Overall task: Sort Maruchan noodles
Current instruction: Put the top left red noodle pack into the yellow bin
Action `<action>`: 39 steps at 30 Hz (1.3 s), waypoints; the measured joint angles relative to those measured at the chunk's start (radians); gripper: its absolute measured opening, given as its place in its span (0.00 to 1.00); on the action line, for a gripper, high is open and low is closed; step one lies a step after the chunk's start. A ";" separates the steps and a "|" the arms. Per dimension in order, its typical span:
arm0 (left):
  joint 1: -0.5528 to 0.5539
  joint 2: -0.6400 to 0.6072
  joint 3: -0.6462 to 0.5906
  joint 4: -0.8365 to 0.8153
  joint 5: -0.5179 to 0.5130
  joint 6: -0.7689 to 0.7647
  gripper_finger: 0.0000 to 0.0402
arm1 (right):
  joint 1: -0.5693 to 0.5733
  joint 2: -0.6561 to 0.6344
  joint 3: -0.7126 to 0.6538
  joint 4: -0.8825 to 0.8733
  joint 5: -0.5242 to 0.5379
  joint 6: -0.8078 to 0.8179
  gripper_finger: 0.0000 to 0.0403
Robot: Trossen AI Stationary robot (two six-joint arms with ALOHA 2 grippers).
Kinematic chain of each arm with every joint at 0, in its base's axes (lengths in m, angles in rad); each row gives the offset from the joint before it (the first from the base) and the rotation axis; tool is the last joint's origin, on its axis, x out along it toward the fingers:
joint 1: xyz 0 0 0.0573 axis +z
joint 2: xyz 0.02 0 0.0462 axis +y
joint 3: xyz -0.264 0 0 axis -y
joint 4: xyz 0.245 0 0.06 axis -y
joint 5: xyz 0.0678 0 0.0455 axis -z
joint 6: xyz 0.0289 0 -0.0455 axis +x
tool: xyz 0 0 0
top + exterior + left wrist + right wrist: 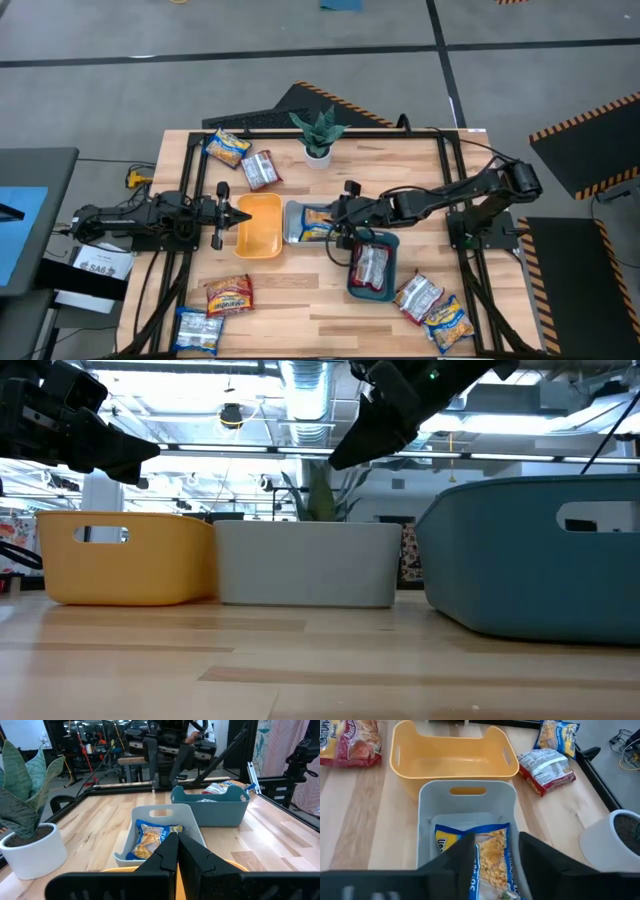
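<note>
One yellow-and-blue packet point(485, 855) lies in the clear tray point(427, 820) under the spread right gripper point(495, 865), another seemingly fills the teal tray point(390, 245), six remain loose, and the left gripper point(177, 852) waits pressed together.

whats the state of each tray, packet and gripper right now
orange tray: empty
clear tray: holds one yellow-and-blue packet
teal tray: holds a silver-and-red packet
right gripper: open, over the clear tray
left gripper: shut, empty, at the orange tray's edge
loose packets: six flat on the table, unsorted
potted plant: upright
</note>
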 joint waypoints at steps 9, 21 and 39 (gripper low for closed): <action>0.000 0.000 0.000 0.000 0.000 0.000 0.00 | 0.027 -0.126 0.000 -0.170 0.149 -0.011 0.62; 0.000 0.000 0.000 0.009 -0.002 0.001 0.00 | 0.052 -0.370 -0.236 -0.187 0.385 0.108 0.62; 0.072 0.241 0.016 0.269 -0.579 -0.238 0.11 | -0.023 -0.415 -0.277 -0.107 0.341 0.146 0.62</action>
